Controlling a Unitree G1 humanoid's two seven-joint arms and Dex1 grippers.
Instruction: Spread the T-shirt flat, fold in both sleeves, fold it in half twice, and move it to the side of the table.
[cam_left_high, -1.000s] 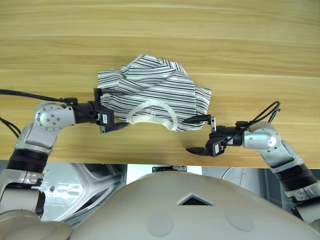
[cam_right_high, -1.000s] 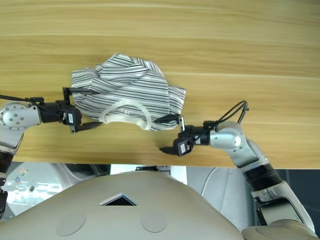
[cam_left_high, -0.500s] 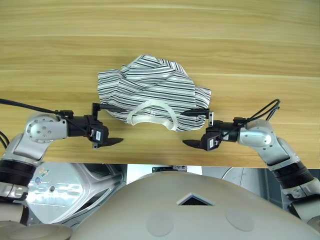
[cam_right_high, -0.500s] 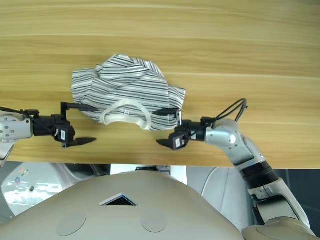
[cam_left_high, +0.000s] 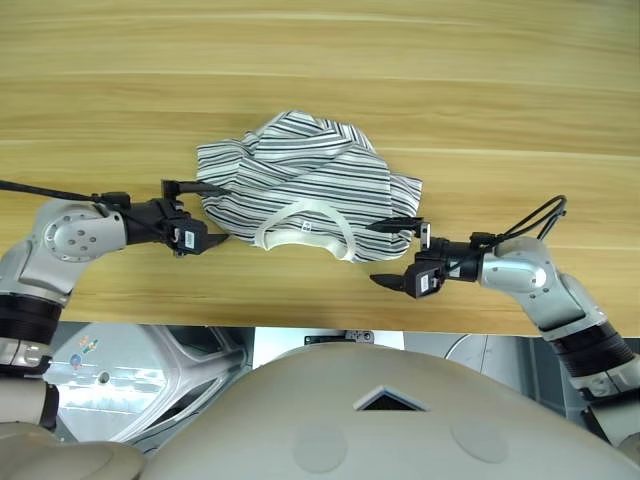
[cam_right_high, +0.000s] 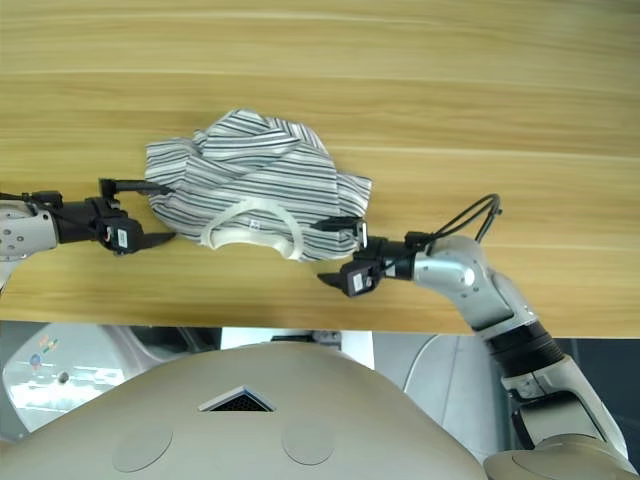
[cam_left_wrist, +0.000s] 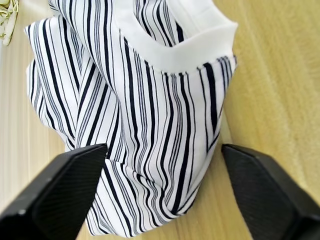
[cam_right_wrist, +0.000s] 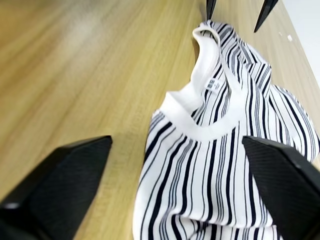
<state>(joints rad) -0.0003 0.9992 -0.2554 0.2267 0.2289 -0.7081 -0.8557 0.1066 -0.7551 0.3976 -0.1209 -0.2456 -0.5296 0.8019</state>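
A black-and-white striped T-shirt (cam_left_high: 305, 180) lies crumpled in a heap on the wooden table (cam_left_high: 520, 110), its white collar (cam_left_high: 300, 225) toward the near edge. My left gripper (cam_left_high: 198, 213) stands open at the heap's left edge, and in the left wrist view the striped cloth (cam_left_wrist: 150, 125) lies between its black fingers (cam_left_wrist: 55, 195). At the shirt's near right corner my right gripper (cam_left_high: 388, 254) is open, one finger over the cloth edge and the other above bare wood. From the right wrist, the collar (cam_right_wrist: 200, 120) sits ahead of the open gripper (cam_right_wrist: 177, 142).
The table's near edge (cam_left_high: 300, 322) runs just below both grippers. Bare wood stretches far behind the shirt and to both sides. The left gripper's fingertips (cam_right_wrist: 211, 7) show beyond the shirt in the right wrist view.
The left gripper drew back toward the near edge, then came forward again to the shirt's left edge, further left than before. The right gripper shifted slightly toward the shirt's near right corner.
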